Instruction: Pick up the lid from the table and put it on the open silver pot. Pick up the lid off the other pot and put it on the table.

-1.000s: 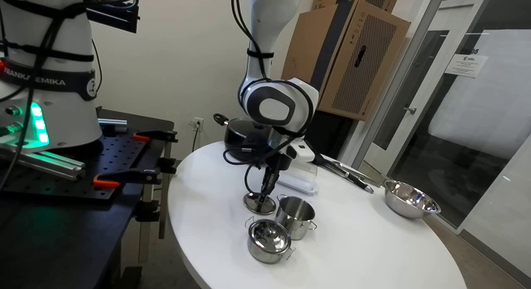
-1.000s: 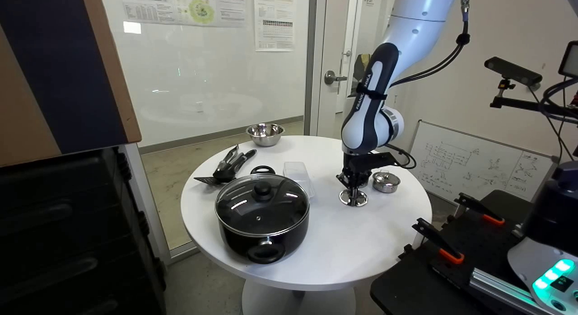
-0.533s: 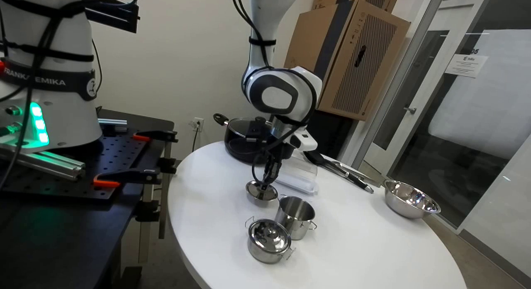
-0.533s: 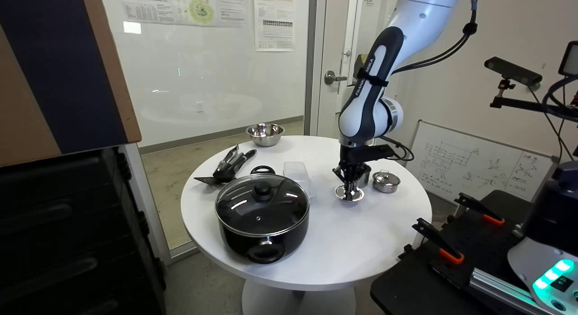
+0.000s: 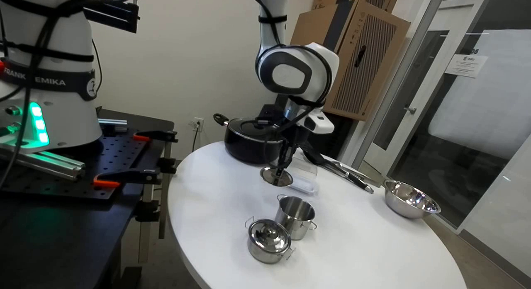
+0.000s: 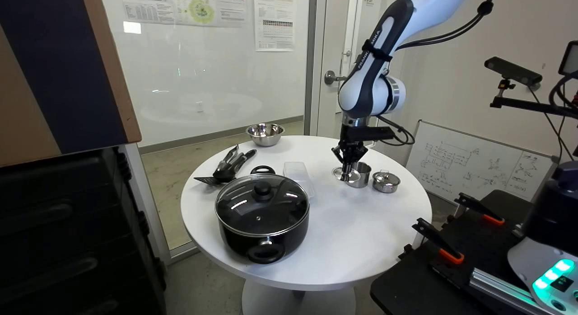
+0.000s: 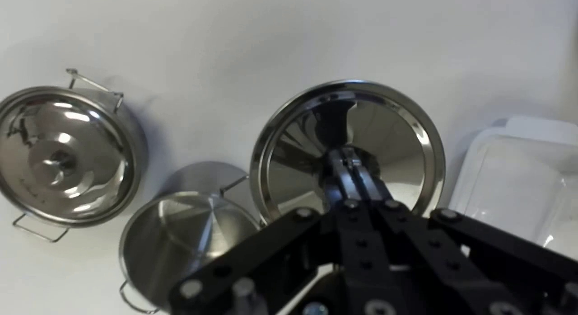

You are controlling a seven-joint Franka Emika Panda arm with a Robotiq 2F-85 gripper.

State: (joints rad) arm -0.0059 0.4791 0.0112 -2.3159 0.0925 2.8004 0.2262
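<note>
My gripper [image 5: 279, 171] is shut on the knob of the round shiny lid [image 5: 270, 178] and holds it above the white table [image 5: 365, 256]. In the wrist view the lid [image 7: 397, 125] lies under the closed fingertips [image 7: 347, 157], which hide its knob. The open silver pot [image 5: 286, 222] stands upright below and beside the lid; its open mouth also shows in the wrist view [image 7: 180, 251]. The other pot [image 5: 265, 253], wider and squatter, stands close to it with its own lid on, and also shows in the wrist view [image 7: 58, 188].
A clear plastic container [image 7: 505, 179] lies near the held lid. A big black pot [image 6: 257, 236] with a glass lid stands on the table. Black-handled utensils [image 6: 232, 165] and a steel bowl [image 6: 265, 136] are near the table edge.
The lid was on the table one second ago. My gripper has lifted it and moved up, and to the right in an exterior view. Both steel pots have stayed in place.
</note>
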